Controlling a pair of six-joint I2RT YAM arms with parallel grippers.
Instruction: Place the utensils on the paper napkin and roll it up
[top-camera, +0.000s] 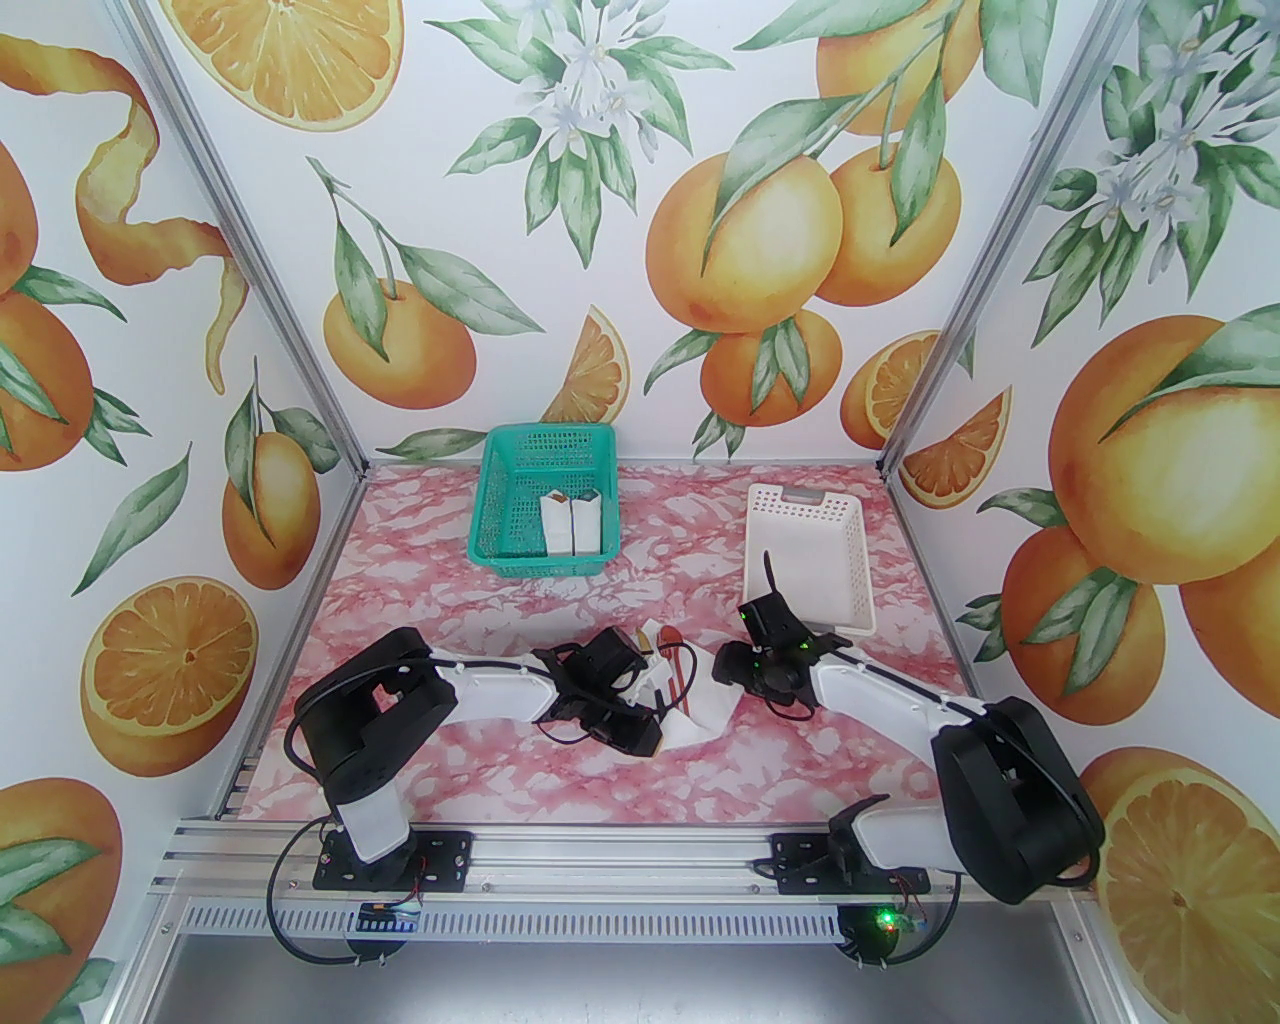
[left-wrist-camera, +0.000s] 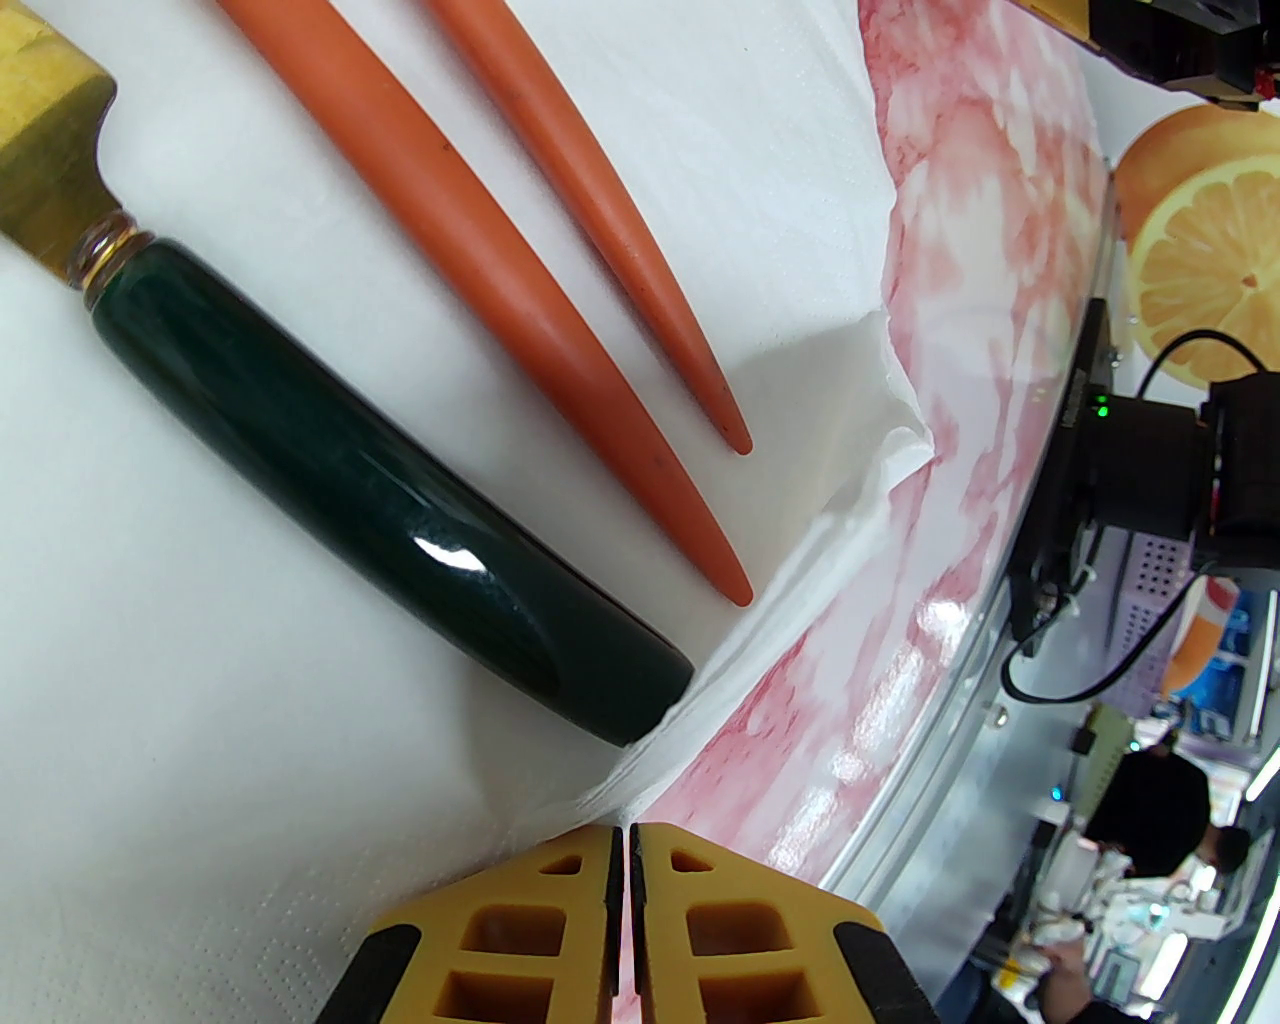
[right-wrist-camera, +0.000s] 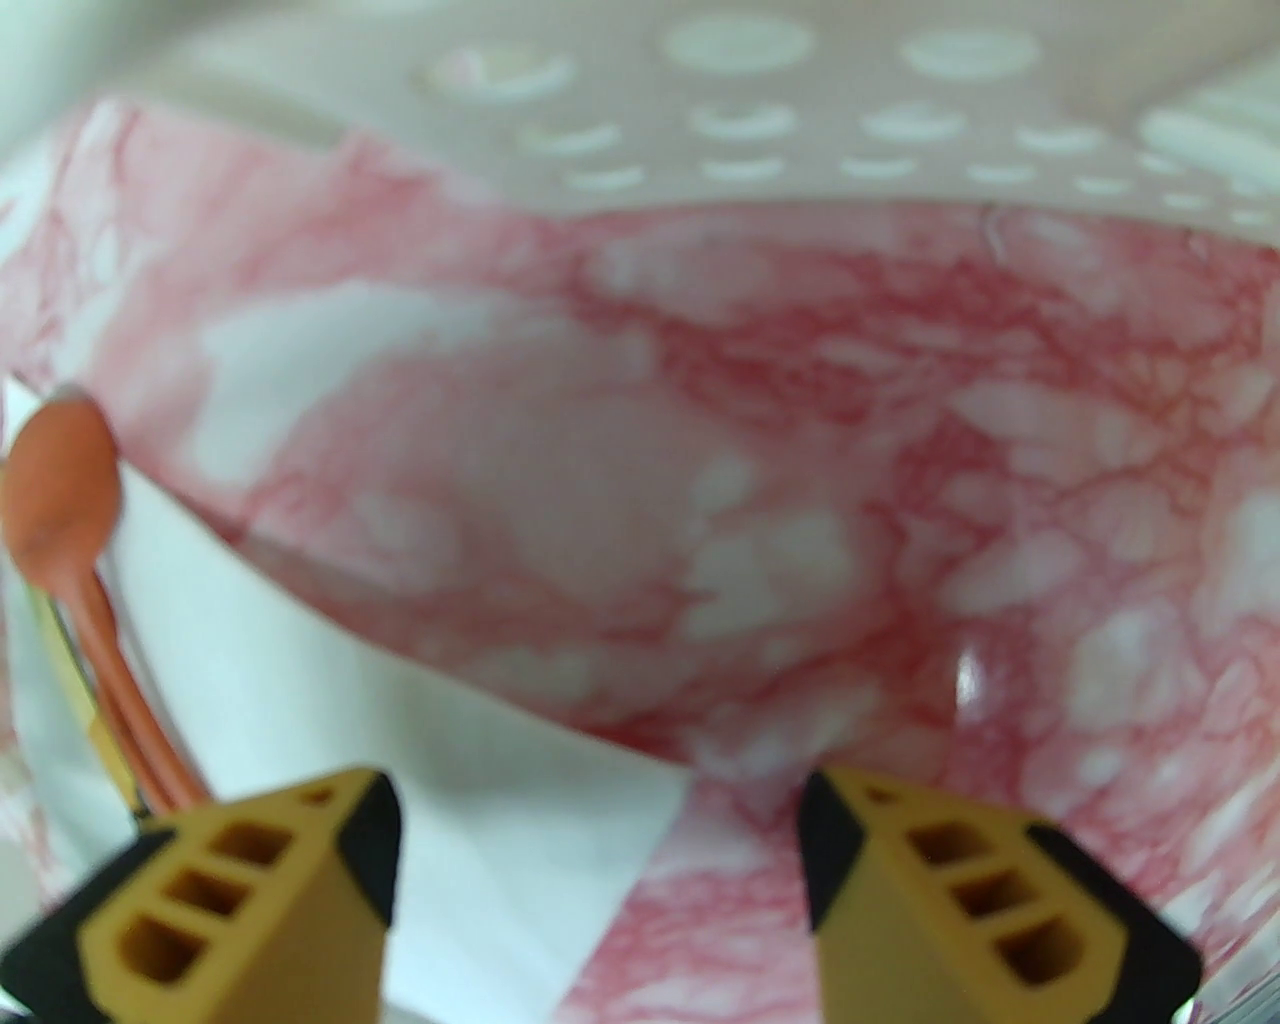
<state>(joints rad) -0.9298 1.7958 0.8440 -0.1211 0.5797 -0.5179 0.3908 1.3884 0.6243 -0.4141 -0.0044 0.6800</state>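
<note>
Paper napkin (left-wrist-camera: 250, 650) lies flat on the desk (left-wrist-camera: 960, 350), between both arms. The knife (left-wrist-camera: 350, 480) and two orange handles (left-wrist-camera: 500, 270) rest on it, and the spoon (right-wrist-camera: 60, 490) bowl lies at its far edge. Left gripper (left-wrist-camera: 625, 835) is closed at the napkin's edge; a pinch cannot be confirmed. Right gripper (right-wrist-camera: 600, 800) is wide, over a napkin corner.
</note>
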